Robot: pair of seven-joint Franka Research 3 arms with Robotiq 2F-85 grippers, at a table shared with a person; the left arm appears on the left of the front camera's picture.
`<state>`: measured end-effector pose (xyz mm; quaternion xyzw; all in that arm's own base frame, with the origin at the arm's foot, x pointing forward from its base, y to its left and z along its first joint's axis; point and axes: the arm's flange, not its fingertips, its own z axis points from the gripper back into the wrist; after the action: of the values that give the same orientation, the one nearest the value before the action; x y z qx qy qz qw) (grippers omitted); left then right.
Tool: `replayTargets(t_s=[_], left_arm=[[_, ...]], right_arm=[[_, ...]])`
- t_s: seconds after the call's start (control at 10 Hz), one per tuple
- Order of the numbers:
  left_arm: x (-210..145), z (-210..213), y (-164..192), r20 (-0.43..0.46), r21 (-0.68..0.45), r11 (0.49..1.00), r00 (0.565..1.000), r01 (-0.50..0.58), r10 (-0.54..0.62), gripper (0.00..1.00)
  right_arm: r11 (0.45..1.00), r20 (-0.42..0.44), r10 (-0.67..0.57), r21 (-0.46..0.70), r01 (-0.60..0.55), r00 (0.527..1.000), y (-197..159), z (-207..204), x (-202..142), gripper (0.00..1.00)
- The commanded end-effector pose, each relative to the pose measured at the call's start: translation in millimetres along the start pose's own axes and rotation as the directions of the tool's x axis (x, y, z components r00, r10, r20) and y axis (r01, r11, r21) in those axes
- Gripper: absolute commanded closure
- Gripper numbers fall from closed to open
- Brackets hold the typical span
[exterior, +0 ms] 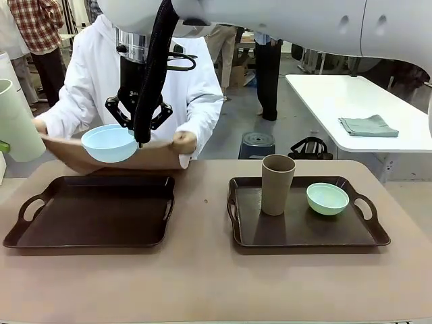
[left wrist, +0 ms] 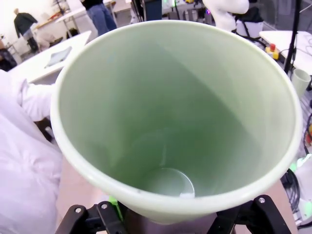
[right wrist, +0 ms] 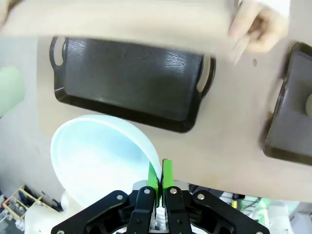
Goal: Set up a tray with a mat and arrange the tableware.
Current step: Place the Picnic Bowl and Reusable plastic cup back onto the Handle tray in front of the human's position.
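Our right claw (right wrist: pixel 160 173) is pinched tight on the rim of the light blue round plastic bowl (exterior: pixel 109 143), raised above the far edge of the dark brown handled tray (exterior: pixel 94 210) on the tabletop's (exterior: pixel 202 283) left side. Our left claw (left wrist: pixel 163 220) seems clamped around the base of the tall pale green tapered cup (left wrist: pixel 170 112), though the cup hides most of its fingers. The cup is held in the air by the tabletop's far left corner. A person's hand (exterior: pixel 183 142) holds a tan mat (exterior: pixel 162 156) over the far edge. On the second dark tray (exterior: pixel 297 233), towards the right edge, the brown tapered cup (exterior: pixel 277 175) stands upright just beside the mint green bowl (exterior: pixel 327 198).
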<state>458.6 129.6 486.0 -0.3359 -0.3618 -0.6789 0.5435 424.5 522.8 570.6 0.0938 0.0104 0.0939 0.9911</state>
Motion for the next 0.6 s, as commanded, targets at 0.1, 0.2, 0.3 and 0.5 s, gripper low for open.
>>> replayTargets(t_s=[0.1, 0.2, 0.3, 0.5], left_arm=[[4.9, 2.9, -0.4, -0.004, 0.004, 1.000, 1.000, 0.014, -0.014, 1.00], [4.9, 2.9, -0.4, -0.004, 0.004, 1.000, 1.000, 0.014, -0.014, 1.00], [4.9, 2.9, -0.4, -0.004, 0.004, 1.000, 1.000, 0.014, -0.014, 1.00], [4.9, 2.9, -0.4, -0.004, 0.004, 1.000, 1.000, 0.014, -0.014, 1.00]], right_arm=[[1.000, 0.010, 0.008, 0.008, -0.008, 1.000, 1.1, 2.7, -0.2, 1.00], [1.000, 0.010, 0.008, 0.008, -0.008, 1.000, 1.1, 2.7, -0.2, 1.00], [1.000, 0.010, 0.008, 0.008, -0.008, 1.000, 1.1, 2.7, -0.2, 1.00], [1.000, 0.010, 0.008, 0.008, -0.008, 1.000, 1.1, 2.7, -0.2, 1.00]])
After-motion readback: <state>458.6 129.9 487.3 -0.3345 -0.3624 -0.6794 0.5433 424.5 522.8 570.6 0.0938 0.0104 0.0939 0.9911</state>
